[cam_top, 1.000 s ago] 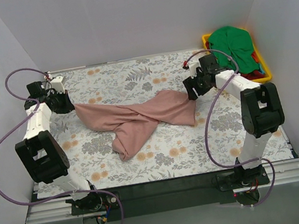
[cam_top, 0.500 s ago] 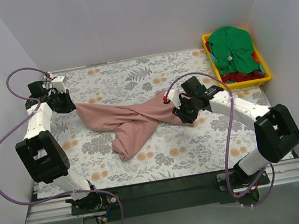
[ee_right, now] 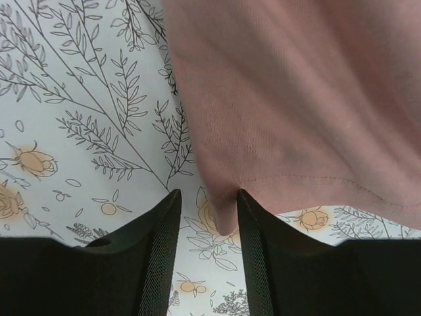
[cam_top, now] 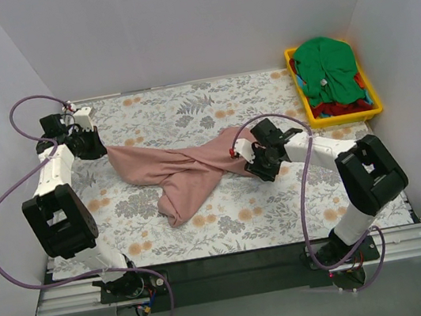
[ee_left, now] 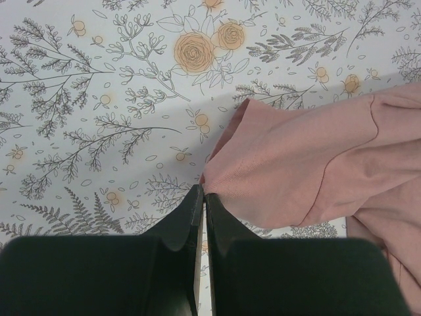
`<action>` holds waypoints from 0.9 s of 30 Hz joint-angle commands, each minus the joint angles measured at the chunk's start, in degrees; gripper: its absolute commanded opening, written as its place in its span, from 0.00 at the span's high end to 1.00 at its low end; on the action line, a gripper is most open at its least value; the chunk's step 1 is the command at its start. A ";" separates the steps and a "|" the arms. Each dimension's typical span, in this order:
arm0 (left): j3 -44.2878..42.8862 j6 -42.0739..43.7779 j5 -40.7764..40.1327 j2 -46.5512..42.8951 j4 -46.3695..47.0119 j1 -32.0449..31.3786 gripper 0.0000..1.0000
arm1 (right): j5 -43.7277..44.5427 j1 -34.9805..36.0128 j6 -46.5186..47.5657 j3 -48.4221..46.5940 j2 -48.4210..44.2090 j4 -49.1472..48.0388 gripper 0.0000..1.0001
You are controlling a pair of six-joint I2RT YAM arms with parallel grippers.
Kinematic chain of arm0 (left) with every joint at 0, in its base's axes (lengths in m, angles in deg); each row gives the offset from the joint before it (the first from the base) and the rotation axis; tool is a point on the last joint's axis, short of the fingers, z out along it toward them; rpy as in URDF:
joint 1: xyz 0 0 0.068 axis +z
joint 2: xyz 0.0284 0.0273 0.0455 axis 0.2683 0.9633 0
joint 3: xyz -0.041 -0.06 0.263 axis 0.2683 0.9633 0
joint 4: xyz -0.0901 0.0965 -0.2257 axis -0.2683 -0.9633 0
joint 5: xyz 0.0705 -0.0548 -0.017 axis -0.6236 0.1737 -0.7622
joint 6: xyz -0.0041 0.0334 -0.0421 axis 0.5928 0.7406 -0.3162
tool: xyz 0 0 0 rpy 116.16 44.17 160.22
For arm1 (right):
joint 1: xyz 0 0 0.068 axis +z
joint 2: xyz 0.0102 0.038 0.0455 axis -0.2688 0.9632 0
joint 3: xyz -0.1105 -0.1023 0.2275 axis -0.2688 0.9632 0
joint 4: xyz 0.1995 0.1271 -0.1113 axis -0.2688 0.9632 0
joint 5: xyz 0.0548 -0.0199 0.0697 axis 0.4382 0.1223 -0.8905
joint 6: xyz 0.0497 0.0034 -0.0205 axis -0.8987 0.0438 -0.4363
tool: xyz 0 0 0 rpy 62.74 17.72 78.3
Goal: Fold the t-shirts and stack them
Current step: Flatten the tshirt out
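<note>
left gripper [ee_left: 200, 197] pinches a pointed corner of twisted pink t-shirt [cam_top: 188, 169].

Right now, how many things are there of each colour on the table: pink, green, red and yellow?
pink t-shirt: 1
green t-shirt: 1
red cloth: 1 bundle, mostly hidden under the green one
yellow bin: 1
Total: 4

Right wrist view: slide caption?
Open right claw straddling a hemmed corner of the pink shirt on the floral table cover.
</note>
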State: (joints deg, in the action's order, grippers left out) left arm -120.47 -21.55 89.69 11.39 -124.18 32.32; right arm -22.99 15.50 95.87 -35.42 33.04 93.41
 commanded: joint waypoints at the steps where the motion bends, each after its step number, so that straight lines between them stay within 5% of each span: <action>1: 0.12 0.76 0.34 -1.65 1.17 -0.23 1.00 | 1.58 -0.07 1.79 1.45 1.92 -3.18 0.53; 7: 0.29 1.03 -0.19 -1.74 1.26 -0.23 1.00 | 4.04 -0.33 2.94 3.65 3.95 -4.15 0.56; 11: -1.19 -0.37 0.34 -1.57 1.26 -0.23 1.00 | 6.14 -1.21 3.11 3.48 3.08 -4.16 0.98; 16: -10.49 -3.79 1.83 0.01 -1.20 -0.23 1.00 | 9.31 -3.49 4.69 -4.41 -3.24 -0.83 0.99; 27: -44.69 -13.63 3.60 3.80 -4.28 -0.06 1.00 | 8.70 -13.06 10.05 -42.09 -7.48 1.29 0.99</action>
State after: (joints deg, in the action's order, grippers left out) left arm -159.57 -30.71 92.77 16.79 -129.21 32.10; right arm -14.99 4.24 103.49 -69.67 27.49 94.68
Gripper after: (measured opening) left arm 0.013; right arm 0.023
